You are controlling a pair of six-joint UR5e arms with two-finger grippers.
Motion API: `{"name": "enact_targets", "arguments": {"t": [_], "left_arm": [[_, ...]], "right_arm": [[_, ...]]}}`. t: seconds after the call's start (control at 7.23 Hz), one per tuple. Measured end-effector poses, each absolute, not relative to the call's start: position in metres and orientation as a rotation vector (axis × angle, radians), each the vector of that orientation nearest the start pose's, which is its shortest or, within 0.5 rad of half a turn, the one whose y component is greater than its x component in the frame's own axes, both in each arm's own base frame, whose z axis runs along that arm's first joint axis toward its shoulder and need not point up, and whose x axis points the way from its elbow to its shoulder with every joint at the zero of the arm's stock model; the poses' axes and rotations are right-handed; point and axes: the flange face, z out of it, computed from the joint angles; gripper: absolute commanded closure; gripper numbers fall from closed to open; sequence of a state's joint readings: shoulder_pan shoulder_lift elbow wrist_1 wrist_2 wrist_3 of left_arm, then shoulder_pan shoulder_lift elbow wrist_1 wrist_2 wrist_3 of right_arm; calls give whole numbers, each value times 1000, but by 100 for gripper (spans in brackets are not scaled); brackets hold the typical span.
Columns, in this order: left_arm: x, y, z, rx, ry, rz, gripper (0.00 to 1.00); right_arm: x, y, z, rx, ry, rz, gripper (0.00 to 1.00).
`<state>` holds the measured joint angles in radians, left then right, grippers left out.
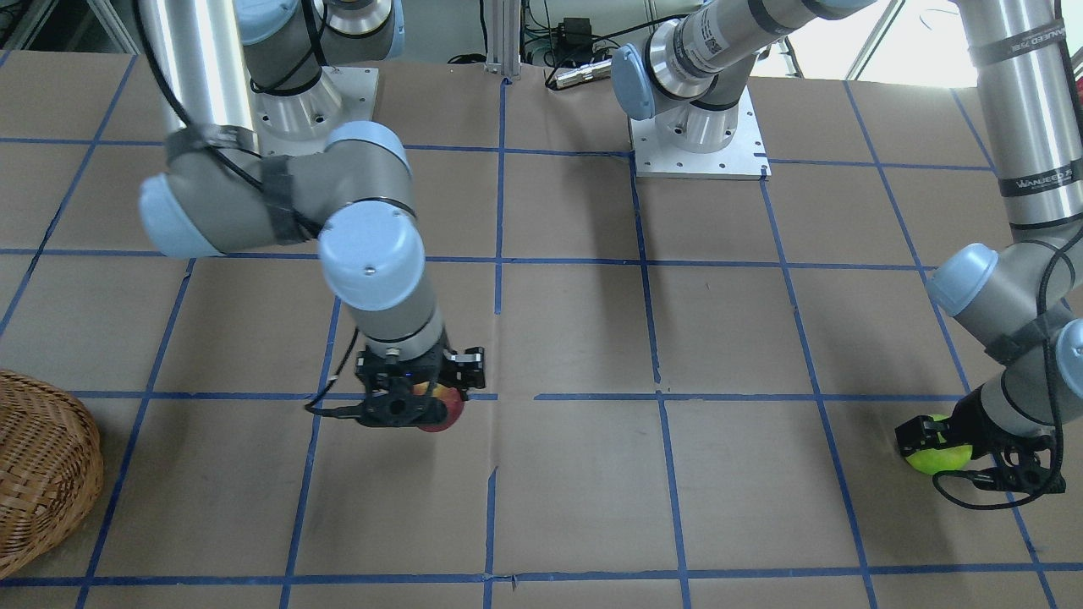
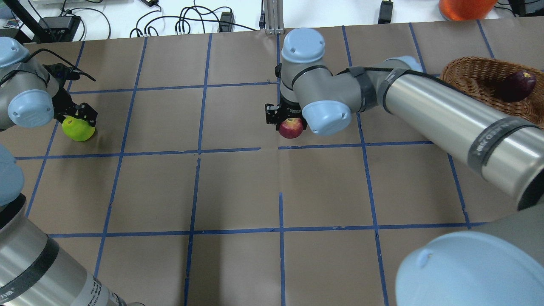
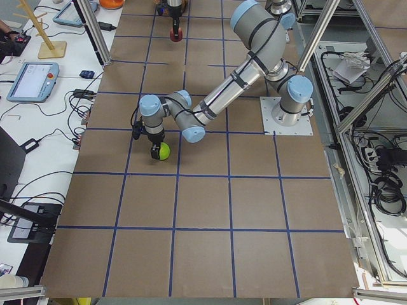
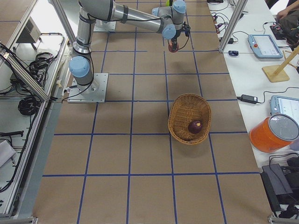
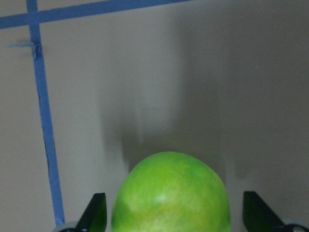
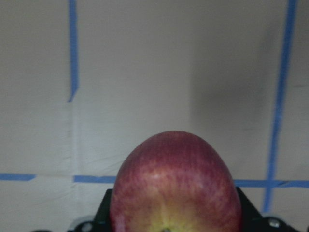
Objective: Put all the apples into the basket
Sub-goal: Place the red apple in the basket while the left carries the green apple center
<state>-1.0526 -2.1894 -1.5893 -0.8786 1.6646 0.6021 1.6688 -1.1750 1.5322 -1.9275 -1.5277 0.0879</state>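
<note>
The lime green apple [image 2: 79,129] sits on the table at the far left. My left gripper [image 2: 77,121] straddles it, jaws open; the left wrist view shows a gap between each finger and the apple [image 5: 171,193]. My right gripper [image 2: 289,121] is shut on the red apple [image 2: 291,128] near the table's middle. In the right wrist view the fingers press both sides of this apple [image 6: 175,186]. The dark purple apple [image 2: 517,85] lies inside the wicker basket [image 2: 465,74], far right.
The table is brown paper with a blue tape grid. The basket [image 1: 42,474] lies at the table's end on my right. An orange container [image 4: 273,133] and operator devices stand beyond the table's edge. Both arm bases [image 1: 698,139] are at the back.
</note>
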Motion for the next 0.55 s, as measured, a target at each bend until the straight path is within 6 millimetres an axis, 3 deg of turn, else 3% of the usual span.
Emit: {"name": "enact_targets", "arguments": {"t": [0.14, 0.28, 0.42, 0.55], "left_arm": [[224, -636, 182, 112, 3041, 34, 84], [222, -632, 189, 107, 3055, 66, 84], [217, -631, 203, 93, 3065, 84, 84], [202, -630, 223, 52, 3083, 97, 84]], "right_arm": [[118, -630, 339, -5, 3138, 2, 100], [33, -641, 352, -52, 3162, -10, 100], [-51, -648, 352, -137, 3172, -18, 100], [-122, -649, 341, -180, 3176, -14, 86]]}}
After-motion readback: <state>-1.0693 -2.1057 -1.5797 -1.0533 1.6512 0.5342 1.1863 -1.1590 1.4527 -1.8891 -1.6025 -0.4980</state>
